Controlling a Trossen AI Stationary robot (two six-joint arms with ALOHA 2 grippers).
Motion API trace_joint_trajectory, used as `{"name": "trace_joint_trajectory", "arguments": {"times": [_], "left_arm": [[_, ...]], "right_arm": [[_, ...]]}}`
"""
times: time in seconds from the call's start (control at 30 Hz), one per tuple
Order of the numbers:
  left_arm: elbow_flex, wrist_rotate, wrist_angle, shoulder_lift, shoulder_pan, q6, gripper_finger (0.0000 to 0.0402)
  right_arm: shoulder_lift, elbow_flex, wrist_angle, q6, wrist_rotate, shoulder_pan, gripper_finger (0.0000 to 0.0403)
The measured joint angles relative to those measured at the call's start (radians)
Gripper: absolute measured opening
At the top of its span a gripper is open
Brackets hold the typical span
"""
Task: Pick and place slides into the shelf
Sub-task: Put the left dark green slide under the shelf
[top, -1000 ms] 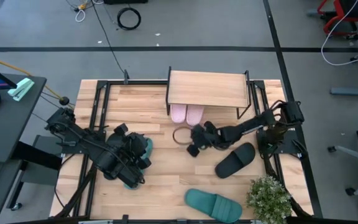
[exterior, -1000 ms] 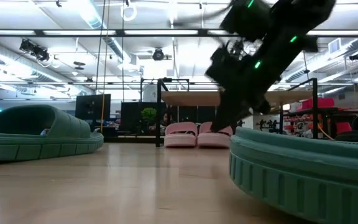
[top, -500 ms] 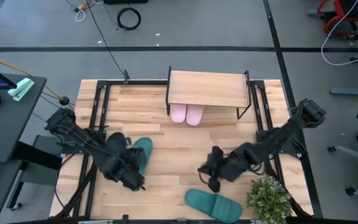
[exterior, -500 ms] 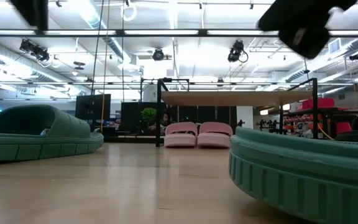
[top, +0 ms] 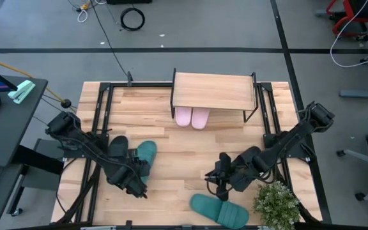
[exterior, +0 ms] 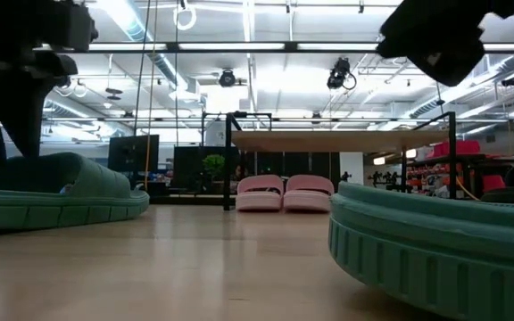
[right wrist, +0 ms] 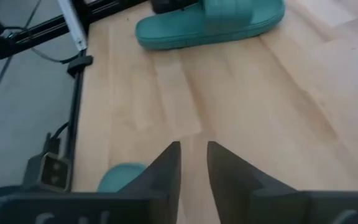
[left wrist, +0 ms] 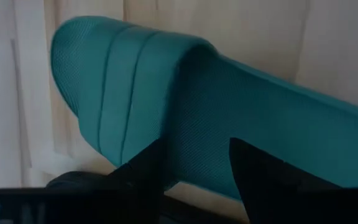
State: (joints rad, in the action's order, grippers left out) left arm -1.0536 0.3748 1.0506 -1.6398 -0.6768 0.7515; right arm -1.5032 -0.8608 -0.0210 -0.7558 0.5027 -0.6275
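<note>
- While both arms work over the front of the surface (top: 190, 163), two pale pink slides (top: 191, 117) already sit side by side under the shelf (top: 213, 91); neither teal slide is on the shelf.
- Left gripper (top: 136, 171): low over the left teal slide (top: 145, 155). In the left wrist view the fingers (left wrist: 138, 171) are spread, straddling the near edge of the slide's strap (left wrist: 129, 81), one either side of the rubber. Not closed on it.
- Right gripper (top: 217, 181): hovers between the two teal slides, just behind the front teal slide (top: 219, 209). In the right wrist view its fingers (right wrist: 166, 168) are nearly pressed together, a thin gap only, nothing pinched; bare wood lies beneath them.
- A black slide (top: 116, 145) lies just beside the left arm, partly hidden. The second black slide is partly visible under the right arm.
- Risk, left: the fingers catch only the edge of the soft strap, so the rubber may fold and slip out on lifting.
- Risk, right: the fingers look too narrow to take a strap or sole; descending as they are, they would likely push the slide toward the front edge or the potted plant (top: 276, 203).
- Risk, both: the arms could cross on the way to the shelf.
</note>
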Motion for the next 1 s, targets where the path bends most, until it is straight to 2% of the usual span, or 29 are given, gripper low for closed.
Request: {"name": "trace_joint_trajectory", "arguments": {"times": [0.2, 0.5, 1.0], "left_arm": [[0.005, 0.048, 0.014, 0.000, 0.000, 0.004, 0.0152], [-0.009, 0.052, 0.041, 0.002, 0.001, 0.023, 0.0122], [-0.009, 0.059, 0.050, 0.002, 0.001, 0.023, 0.0114]], "right_arm": [[0.000, 0.000, -0.006, 0.000, 0.003, 0.049, 0.0107], [0.000, 0.000, -0.008, 0.023, -0.005, 0.091, 0.0108], [0.000, 0.000, -0.008, 0.027, -0.007, 0.091, 0.0108]]}}
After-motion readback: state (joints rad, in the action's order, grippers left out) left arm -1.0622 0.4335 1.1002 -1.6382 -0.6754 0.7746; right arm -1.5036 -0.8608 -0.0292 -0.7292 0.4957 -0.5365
